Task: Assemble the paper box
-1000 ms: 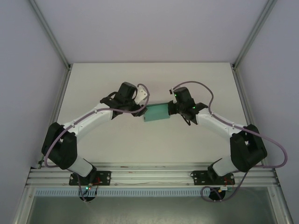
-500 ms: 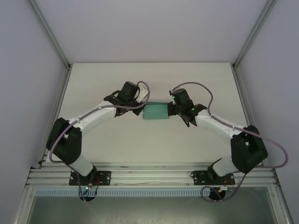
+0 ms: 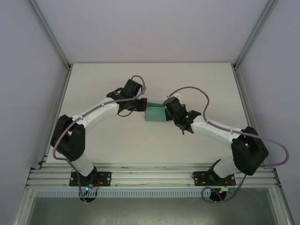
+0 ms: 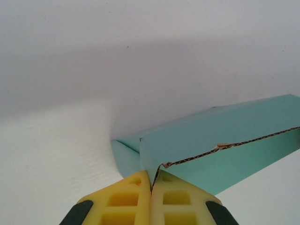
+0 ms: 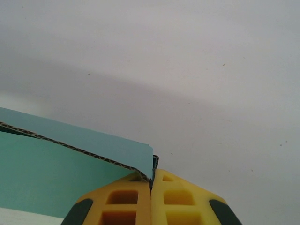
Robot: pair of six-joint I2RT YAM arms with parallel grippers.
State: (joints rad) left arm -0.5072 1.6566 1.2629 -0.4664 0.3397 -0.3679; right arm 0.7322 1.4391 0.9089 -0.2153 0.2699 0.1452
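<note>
In the top view, the left arm (image 3: 93, 115) comes in from the lower left of the frame and bends toward the middle. The left gripper (image 3: 142, 107) is just left of the middle and touches the left end of the box (image 3: 154, 113). The box is teal and sits in the middle of the frame, between the two grippers, over the white table (image 3: 117, 79). I cannot tell if it rests on the table or is held just above it. The right gripper (image 3: 167, 111) touches the right end of the box, and the right arm (image 3: 215, 129) runs off to the lower right. In the left wrist view, the yellow pads (image 4: 126, 201) at the bottom are pressed tight together, with a thin edge of the box pinched between them. The box reaches from the middle to the right side, and a brown wavy card edge shows along it. In the right wrist view, the box is in the lower left. The yellow pads at the bottom middle are pressed tight too, pinching a corner of the box.
</note>
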